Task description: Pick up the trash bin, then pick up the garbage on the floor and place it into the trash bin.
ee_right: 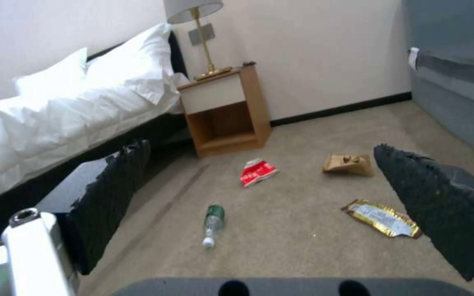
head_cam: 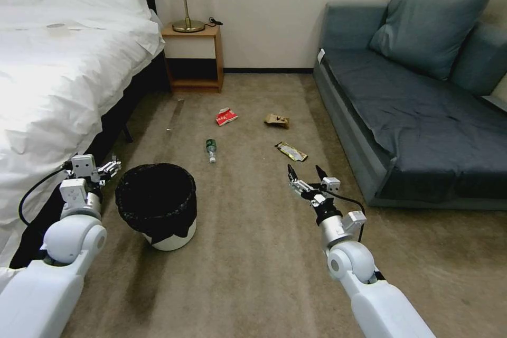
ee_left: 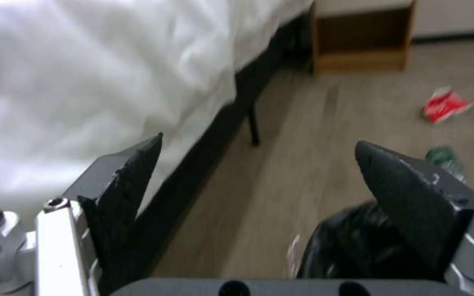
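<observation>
Lower left of the head view: trash bin [head_cam: 156,205] upright on the carpet, just right of the left gripper [head_cam: 107,167] — fingers spread, empty, the nearer arm; right gripper [head_cam: 305,171] also spread, empty, at centre right; beyond — one bottle [head_cam: 211,150], one packet [head_cam: 226,116], one paper bag [head_cam: 277,120], one wrapper [head_cam: 291,151].
</observation>
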Motion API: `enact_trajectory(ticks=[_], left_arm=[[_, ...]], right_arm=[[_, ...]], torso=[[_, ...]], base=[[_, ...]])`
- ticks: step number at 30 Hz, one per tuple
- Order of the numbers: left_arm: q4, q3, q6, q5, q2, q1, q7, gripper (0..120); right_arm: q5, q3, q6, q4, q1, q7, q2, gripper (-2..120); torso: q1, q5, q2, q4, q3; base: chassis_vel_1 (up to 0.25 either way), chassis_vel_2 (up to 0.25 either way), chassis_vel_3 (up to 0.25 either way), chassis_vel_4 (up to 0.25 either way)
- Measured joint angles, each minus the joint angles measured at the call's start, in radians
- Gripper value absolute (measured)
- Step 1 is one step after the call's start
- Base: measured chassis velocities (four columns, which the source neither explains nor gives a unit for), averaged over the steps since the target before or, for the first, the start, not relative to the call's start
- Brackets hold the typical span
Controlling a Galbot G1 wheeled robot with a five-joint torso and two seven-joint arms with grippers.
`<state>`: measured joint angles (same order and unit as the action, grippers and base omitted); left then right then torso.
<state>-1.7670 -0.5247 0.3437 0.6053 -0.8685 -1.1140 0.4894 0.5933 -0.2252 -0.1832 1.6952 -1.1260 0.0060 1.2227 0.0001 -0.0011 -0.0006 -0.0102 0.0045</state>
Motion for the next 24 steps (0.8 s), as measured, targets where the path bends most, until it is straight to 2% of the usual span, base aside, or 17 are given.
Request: enact_trajectory(ticks=[1,2,4,5,7,8,10,11,13,16,21,24], left_arm=[[0.009,0.010,0.041,0.043,0.009,0.015,0.020,91],[0.009,0.010,0.041,0.043,0.009,0.015,0.020,91],[0.029,0.035,0.124,0.108,0.022,0.045,0.051,91],[0.029,0.035,0.124,0.108,0.022,0.045,0.051,91],[0.052,0.061,0.178,0.148,0.031,0.071,0.062,91],[0.052,0.061,0.178,0.148,0.031,0.071,0.062,91],[0.080,0.091,0.208,0.170,0.041,0.100,0.059,91],[0.080,0.091,0.208,0.170,0.041,0.100,0.059,91],[0.124,0.130,0.227,0.183,0.044,0.142,0.051,91],[0.153,0.152,0.231,0.184,0.037,0.168,0.048,91],[0.240,0.218,0.231,0.179,-0.009,0.253,0.028,91],[0.249,0.225,0.231,0.178,-0.014,0.262,0.027,91]], right_arm=[[-0.001,-0.001,0.000,0.003,-0.003,0.000,-0.003,100],[-0.001,-0.001,0.000,0.003,-0.003,0.000,-0.003,100],[-0.006,-0.005,0.002,0.010,-0.014,0.001,-0.005,100],[-0.006,-0.005,0.002,0.010,-0.014,0.001,-0.005,100],[-0.009,-0.012,0.003,0.017,-0.024,0.002,-0.005,100],[-0.009,-0.012,0.003,0.017,-0.024,0.002,-0.005,100],[-0.011,-0.022,0.003,0.025,-0.034,0.002,-0.004,100],[-0.011,-0.022,0.003,0.025,-0.034,0.002,-0.004,100],[-0.016,-0.036,0.003,0.032,-0.048,0.002,-0.002,100],[-0.019,-0.043,0.003,0.036,-0.056,0.002,-0.002,100],[-0.025,-0.067,0.000,0.051,-0.088,-0.001,-0.003,100],[-0.026,-0.069,0.000,0.052,-0.090,-0.001,-0.003,100]], torso=[[0.000,0.0000,0.000,-0.0001,0.000],[0.000,0.0000,0.000,-0.0001,0.000],[0.000,0.0000,0.000,-0.0004,0.000],[0.000,0.0000,0.000,-0.0004,0.000],[0.000,-0.0001,0.000,-0.0003,0.000],[0.000,-0.0001,0.000,-0.0003,0.000],[0.000,0.0000,0.000,-0.0001,0.000],[0.000,0.0000,0.000,-0.0001,0.000],[0.000,0.0001,0.000,-0.0002,0.000],[0.000,0.0000,0.000,-0.0001,0.000],[0.000,0.0000,0.000,-0.0004,0.000],[0.000,0.0000,0.000,-0.0004,0.000]], base=[[0.000,0.000,0.000,0.000],[0.000,0.000,0.000,0.000],[0.000,0.000,0.000,0.000],[0.000,0.000,0.000,0.000],[0.000,0.000,0.000,0.000],[0.000,0.000,0.000,0.000],[0.000,0.000,0.000,0.000],[0.000,0.000,0.000,0.000],[0.000,0.000,0.000,0.000],[0.000,0.000,0.000,0.000],[0.000,0.000,0.000,0.000],[0.000,0.000,0.000,0.000]])
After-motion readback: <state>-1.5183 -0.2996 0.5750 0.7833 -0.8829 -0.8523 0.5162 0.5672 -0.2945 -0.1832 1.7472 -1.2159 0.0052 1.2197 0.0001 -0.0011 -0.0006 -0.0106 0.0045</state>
